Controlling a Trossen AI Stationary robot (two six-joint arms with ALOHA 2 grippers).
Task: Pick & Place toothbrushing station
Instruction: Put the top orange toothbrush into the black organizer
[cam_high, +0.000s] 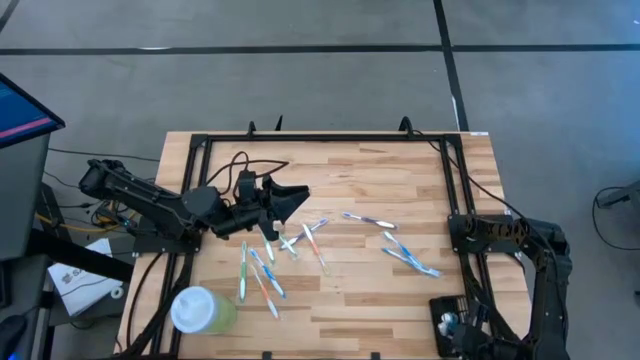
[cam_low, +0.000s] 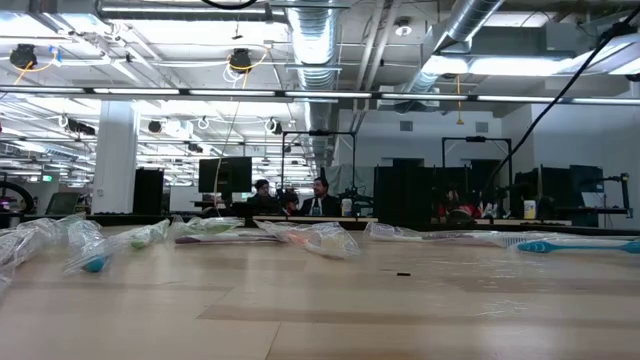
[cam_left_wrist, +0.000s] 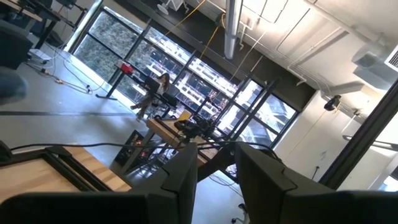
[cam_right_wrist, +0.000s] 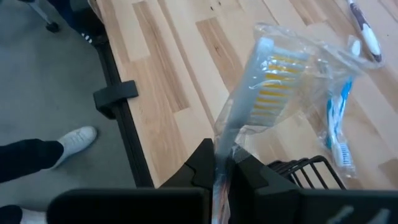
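Note:
The toothbrushing station, a black holder with a wire-grid top (cam_high: 468, 330), stands at the table's near right corner. It also shows in the right wrist view (cam_right_wrist: 306, 169). My right gripper (cam_high: 449, 320) is above it, shut on a toothbrush with yellow bristles in a clear wrapper (cam_right_wrist: 270, 81). My left gripper (cam_high: 292, 196) is over the table's left middle, raised and tipped up toward the room. Its fingers (cam_left_wrist: 186, 177) are a little apart and hold nothing. Several wrapped toothbrushes (cam_high: 265, 270) lie flat on the table's middle. My right gripper pinches the wrapped toothbrush by its handle (cam_right_wrist: 221, 163) between its two fingers, wrapper and all. The brush runs along the fingers and sticks out ahead of them, head end (cam_right_wrist: 273, 74) forward. It is lifted clear of the table, beside the holder's grid.
A pale green cup with a white lid (cam_high: 200, 310) stands at the near left corner. More wrapped toothbrushes (cam_high: 408, 255) lie right of middle; one blue one (cam_right_wrist: 339, 127) lies by the holder. A black frame (cam_high: 320, 138) edges the table. A person's shoe (cam_right_wrist: 71, 142) is beside the table's edge.

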